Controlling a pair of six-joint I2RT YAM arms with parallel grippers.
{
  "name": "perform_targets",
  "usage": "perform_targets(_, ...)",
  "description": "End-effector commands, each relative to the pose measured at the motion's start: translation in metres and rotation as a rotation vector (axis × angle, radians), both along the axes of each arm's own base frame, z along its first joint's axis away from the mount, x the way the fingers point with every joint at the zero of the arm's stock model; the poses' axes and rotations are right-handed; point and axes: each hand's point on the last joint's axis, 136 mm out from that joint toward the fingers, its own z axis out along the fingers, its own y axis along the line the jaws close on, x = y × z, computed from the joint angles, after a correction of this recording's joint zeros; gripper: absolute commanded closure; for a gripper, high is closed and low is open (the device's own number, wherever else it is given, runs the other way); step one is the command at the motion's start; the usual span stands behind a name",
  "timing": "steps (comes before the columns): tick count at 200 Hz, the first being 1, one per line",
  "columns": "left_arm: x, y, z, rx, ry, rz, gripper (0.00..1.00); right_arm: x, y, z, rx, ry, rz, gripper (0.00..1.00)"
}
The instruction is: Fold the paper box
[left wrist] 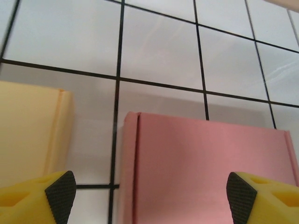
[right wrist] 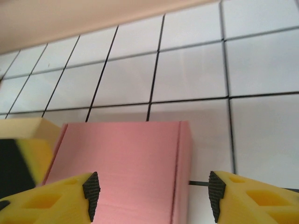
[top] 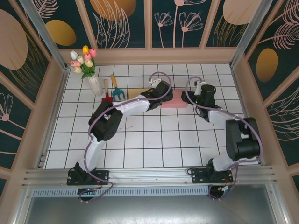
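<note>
Pink paper box point(top: 174, 101), low and closed, lies on the white-tiled counter point(top: 154, 140) toward 12 o'clock. Left pincer point(left wrist: 150, 196) and right pincer point(right wrist: 153, 196) hang over it, jaws spread, gripping nothing. Yellow cardboard piece point(left wrist: 28, 130) lies at its 9 o'clock.

Matt pink paper box point(left wrist: 205, 168) on glossy white tiled table point(left wrist: 159, 46)
</note>
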Motion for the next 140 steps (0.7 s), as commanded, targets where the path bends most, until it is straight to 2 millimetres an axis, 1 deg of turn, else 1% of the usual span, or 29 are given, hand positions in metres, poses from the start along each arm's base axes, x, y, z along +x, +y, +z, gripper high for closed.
perform_targets(1,-0.01,0.02,0.085,-0.069,-0.176,-0.022,0.13,-0.011,-0.034,0.014,-0.048,-0.068,-0.141,0.29)
perform_targets(6,-0.016,0.028,0.096,-0.073,-0.212,-0.025,0.11,-0.014,-0.041,0.016,-0.065,-0.083,-0.171,0.27)
perform_targets(10,-0.021,0.035,0.101,-0.062,-0.237,-0.025,0.04,-0.017,-0.045,0.018,-0.075,-0.096,-0.193,0.25)
perform_targets(13,-0.024,0.042,0.109,-0.06,-0.261,-0.02,0.02,-0.019,-0.05,0.019,-0.082,-0.108,-0.215,0.24)
perform_targets(19,-0.031,0.057,0.123,-0.049,-0.311,-0.003,0.02,-0.023,-0.059,0.021,-0.095,-0.129,-0.261,0.23)
perform_targets(21,-0.034,0.063,0.123,-0.039,-0.32,0.003,0.02,-0.024,-0.061,0.023,-0.096,-0.136,-0.273,0.23)
perform_targets(22,-0.036,0.066,0.13,-0.046,-0.335,0.006,0.01,-0.025,-0.063,0.023,-0.097,-0.139,-0.28,0.23)
perform_targets(25,-0.041,0.074,0.136,-0.038,-0.357,0.013,0.02,-0.027,-0.067,0.025,-0.096,-0.15,-0.299,0.22)
perform_targets(27,-0.044,0.079,0.143,-0.039,-0.377,0.017,0.01,-0.029,-0.07,0.025,-0.096,-0.154,-0.311,0.22)
perform_targets(29,-0.047,0.085,0.144,-0.028,-0.388,0.025,0.01,-0.03,-0.072,0.025,-0.096,-0.161,-0.323,0.22)
perform_targets(41,-0.067,0.116,0.165,-0.012,-0.479,0.047,0.02,-0.038,-0.091,0.028,-0.087,-0.18,-0.42,0.15)
perform_targets(42,-0.069,0.119,0.169,-0.014,-0.491,0.049,0.01,-0.039,-0.093,0.028,-0.088,-0.183,-0.43,0.14)
perform_targets(45,-0.075,0.126,0.169,-0.001,-0.509,0.047,0.01,-0.041,-0.097,0.029,-0.088,-0.189,-0.449,0.12)
perform_targets(54,-0.091,0.149,0.183,0.023,-0.582,0.055,0.01,-0.046,-0.106,0.032,-0.116,-0.218,-0.485,0.06)
perform_targets(59,-0.099,0.162,0.19,0.037,-0.622,0.072,0.01,-0.048,-0.109,0.033,-0.132,-0.242,-0.5,0.04)
perform_targets(62,-0.102,0.169,0.187,0.066,-0.634,0.085,0.01,-0.05,-0.111,0.033,-0.14,-0.253,-0.509,0.04)
perform_targets(63,-0.105,0.174,0.192,0.057,-0.646,0.097,0.02,-0.05,-0.112,0.034,-0.142,-0.261,-0.511,0.03)
perform_targets(64,-0.106,0.176,0.188,0.079,-0.645,0.099,0.01,-0.051,-0.113,0.033,-0.146,-0.264,-0.513,0.03)
perform_targets(70,-0.113,0.196,0.191,0.105,-0.67,0.153,0.01,-0.055,-0.116,0.034,-0.158,-0.293,-0.524,0.01)
perform_targets(81,-0.129,0.24,0.19,0.169,-0.687,0.31,0.01,-0.059,-0.115,0.034,-0.188,-0.353,-0.506,0.01)
perform_targets(88,-0.141,0.271,0.18,0.193,-0.678,0.433,0.01,-0.06,-0.115,0.031,-0.209,-0.367,-0.499,0.01)
perform_targets(95,-0.152,0.295,0.169,0.21,-0.674,0.513,0.01,-0.059,-0.117,0.025,-0.223,-0.359,-0.5,0.01)
perform_targets(108,-0.167,0.326,0.15,0.216,-0.697,0.571,0.01,-0.054,-0.12,0.018,-0.24,-0.337,-0.504,0.01)
perform_targets(111,-0.171,0.334,0.14,0.223,-0.698,0.585,0.01,-0.053,-0.12,0.018,-0.242,-0.34,-0.502,0.01)
perform_targets(112,-0.171,0.335,0.143,0.216,-0.706,0.594,0.01,-0.053,-0.12,0.018,-0.242,-0.342,-0.502,0.01)
perform_targets(113,-0.173,0.339,0.136,0.227,-0.7,0.597,0.01,-0.053,-0.12,0.018,-0.242,-0.343,-0.501,0.01)
perform_targets(117,-0.178,0.35,0.13,0.223,-0.71,0.63,0.01,-0.053,-0.12,0.018,-0.242,-0.354,-0.495,0.01)
perform_targets(131,-0.194,0.383,0.113,0.202,-0.746,0.727,0.01,-0.055,-0.12,0.016,-0.234,-0.39,-0.476,0.01)
perform_targets(140,-0.201,0.401,0.103,0.202,-0.758,0.779,0.01,-0.054,-0.121,0.009,-0.205,-0.388,-0.458,0.01)
